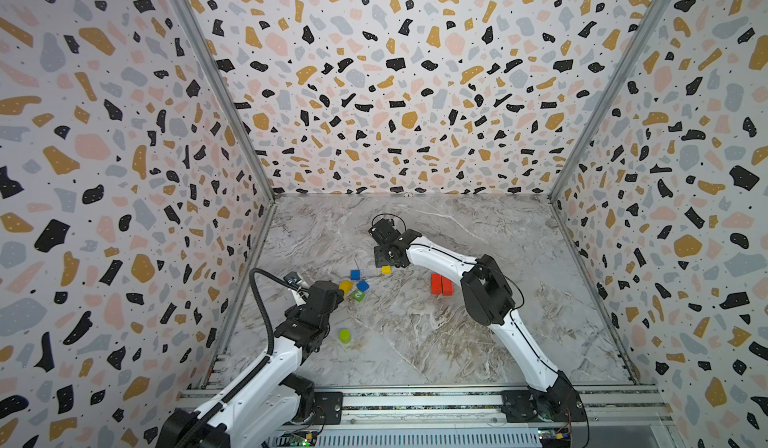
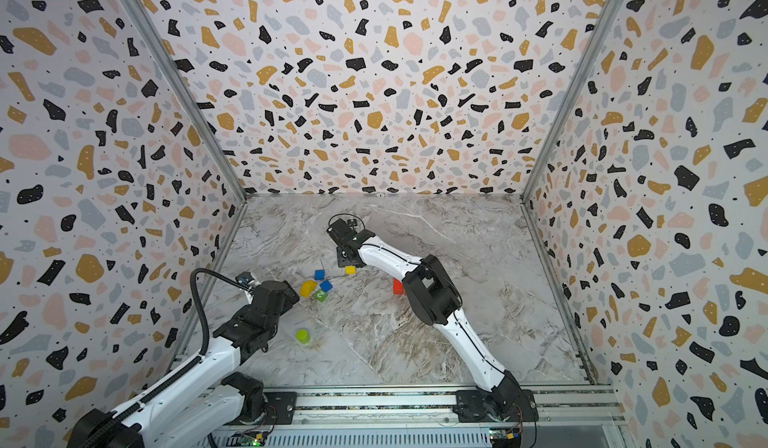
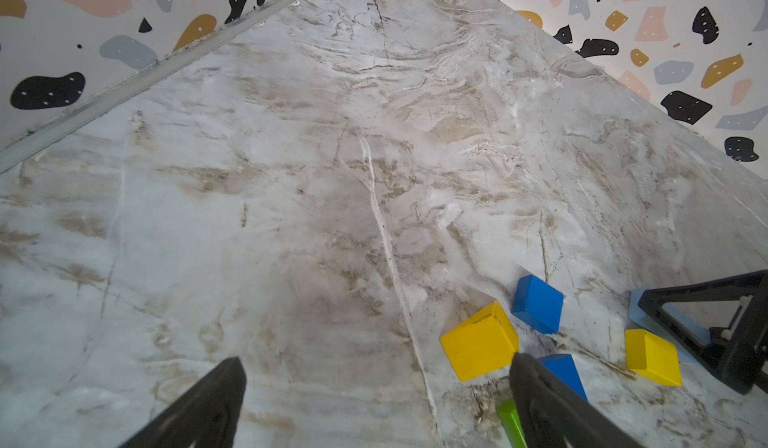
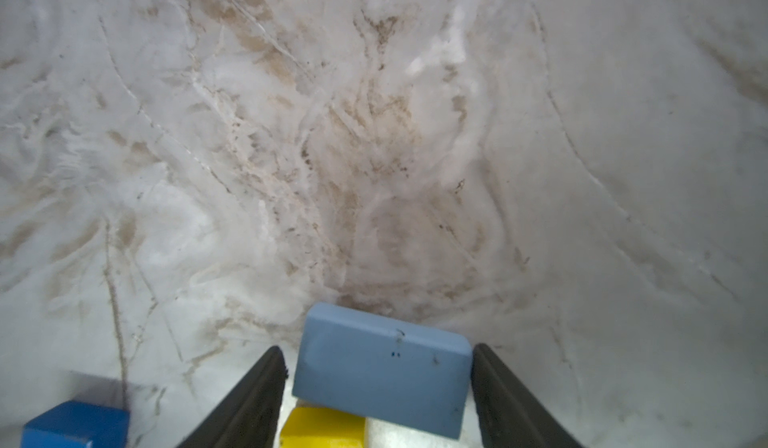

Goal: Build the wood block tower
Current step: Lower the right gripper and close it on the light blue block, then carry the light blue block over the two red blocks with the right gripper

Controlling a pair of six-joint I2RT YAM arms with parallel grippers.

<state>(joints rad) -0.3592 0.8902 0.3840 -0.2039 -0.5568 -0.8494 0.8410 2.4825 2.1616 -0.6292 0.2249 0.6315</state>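
Pickup staged: right gripper (image 4: 377, 349) brackets light blue block (image 4: 374, 383), pinch unconfirmed; left gripper (image 3: 376, 360) parked left, jaws wide, empty.

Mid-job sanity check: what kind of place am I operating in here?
Most likely a purpose-built robot test booth, not a home or workshop: terrazzo-print walls box in a marble-look tabletop, the left arm and right arm bolt to an aluminium rail at the front, and toy wood blocks lie out.

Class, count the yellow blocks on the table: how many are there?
2. One small yellow cube lies beside the right hand; one larger yellow block lies by the left hand. Others may be hidden.
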